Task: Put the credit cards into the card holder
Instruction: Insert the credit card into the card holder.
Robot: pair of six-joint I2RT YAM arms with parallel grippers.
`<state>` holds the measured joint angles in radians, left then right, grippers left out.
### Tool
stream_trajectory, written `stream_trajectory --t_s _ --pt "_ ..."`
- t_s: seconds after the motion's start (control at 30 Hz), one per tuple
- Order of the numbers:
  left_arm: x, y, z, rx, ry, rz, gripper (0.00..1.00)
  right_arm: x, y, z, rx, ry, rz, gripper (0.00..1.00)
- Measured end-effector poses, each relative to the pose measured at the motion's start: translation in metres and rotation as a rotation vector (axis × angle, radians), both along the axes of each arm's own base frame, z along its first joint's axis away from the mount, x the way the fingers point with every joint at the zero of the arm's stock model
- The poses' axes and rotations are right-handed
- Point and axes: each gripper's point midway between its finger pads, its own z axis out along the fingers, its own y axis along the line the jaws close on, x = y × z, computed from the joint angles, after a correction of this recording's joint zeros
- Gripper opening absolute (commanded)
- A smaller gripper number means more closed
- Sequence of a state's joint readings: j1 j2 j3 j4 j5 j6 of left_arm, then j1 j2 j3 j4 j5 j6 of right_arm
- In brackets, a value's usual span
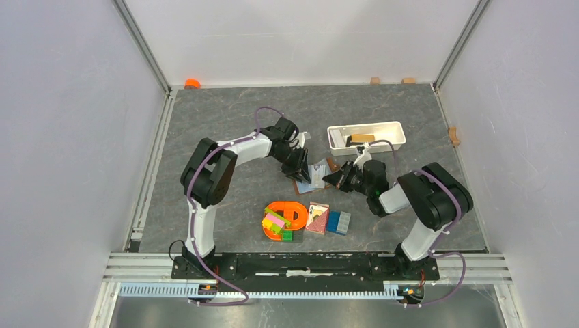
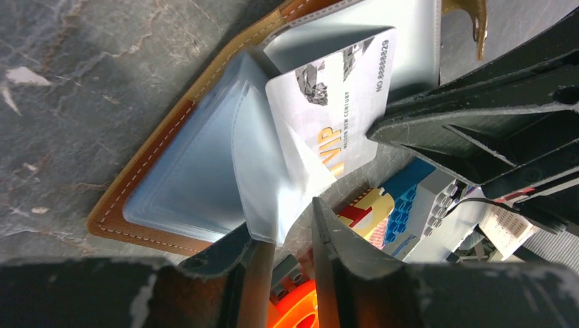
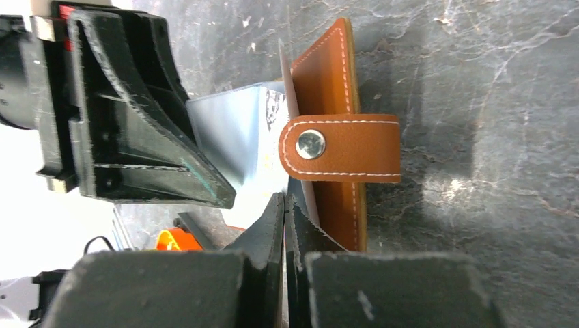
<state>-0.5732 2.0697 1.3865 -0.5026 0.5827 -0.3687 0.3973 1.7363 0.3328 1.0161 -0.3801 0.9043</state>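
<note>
The brown card holder (image 2: 147, 164) lies open on the table, its clear sleeves fanned up. A pale credit card (image 2: 334, 102) printed "VIP" stands partly inside one sleeve. My left gripper (image 2: 283, 219) is open, with a sleeve corner just off its left fingertip. My right gripper (image 3: 285, 199) is shut, its tips pinching the card's thin edge beside the card holder's snap strap (image 3: 341, 147). From above, both grippers meet over the card holder (image 1: 304, 186), the left gripper (image 1: 298, 162) from the left and the right gripper (image 1: 336, 179) from the right. Any other credit cards are out of view.
A white oblong tray (image 1: 365, 128) stands behind the right arm. In front of the card holder sit an orange toy (image 1: 287, 213), a red playing-card pack (image 1: 317, 219) and blue blocks (image 1: 338, 222).
</note>
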Motion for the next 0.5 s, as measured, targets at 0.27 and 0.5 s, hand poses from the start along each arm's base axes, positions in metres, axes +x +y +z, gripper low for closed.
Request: stream_trajectory --t_s 0.27,0.5 --pt "0.006 0.005 0.000 -0.006 -0.003 0.016 0.36 0.008 -0.003 -0.012 -0.110 0.067 0.033 0.00" --pt "0.012 0.012 0.000 -0.009 -0.006 0.040 0.35 0.013 -0.005 -0.016 -0.164 0.107 0.069 0.00"
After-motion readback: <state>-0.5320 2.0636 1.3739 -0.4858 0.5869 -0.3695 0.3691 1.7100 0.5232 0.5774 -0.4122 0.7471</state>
